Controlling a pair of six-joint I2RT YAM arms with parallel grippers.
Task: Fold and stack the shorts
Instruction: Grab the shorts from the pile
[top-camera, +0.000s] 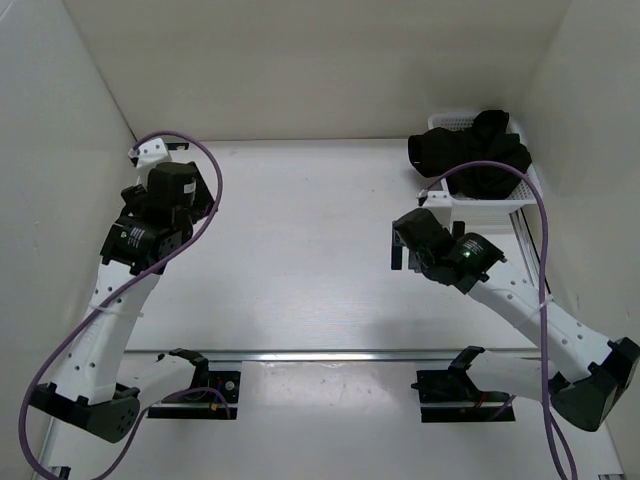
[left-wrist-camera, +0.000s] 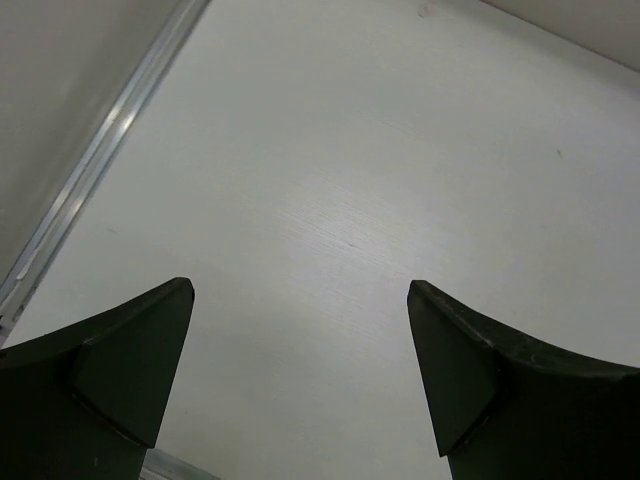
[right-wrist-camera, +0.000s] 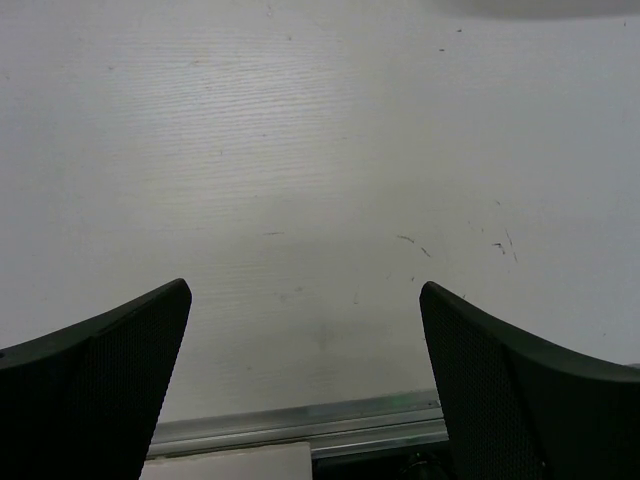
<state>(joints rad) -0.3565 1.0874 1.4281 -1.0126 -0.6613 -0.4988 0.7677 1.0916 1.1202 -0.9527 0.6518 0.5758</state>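
The black shorts (top-camera: 470, 152) lie bunched up in the white mesh basket (top-camera: 520, 200) at the back right of the table, partly hanging over its left rim. My right gripper (top-camera: 403, 245) is open and empty, just left of and in front of the basket, above the white table. My left gripper (top-camera: 203, 195) is open and empty near the left wall. In the left wrist view the gripper (left-wrist-camera: 300, 300) shows only bare table between its fingers. In the right wrist view the gripper (right-wrist-camera: 305, 300) shows the same. The shorts appear in neither wrist view.
White walls close the table on the left, back and right. A metal rail (top-camera: 330, 355) runs along the near edge by the arm bases; it also shows in the right wrist view (right-wrist-camera: 300, 425). Purple cables loop over both arms.
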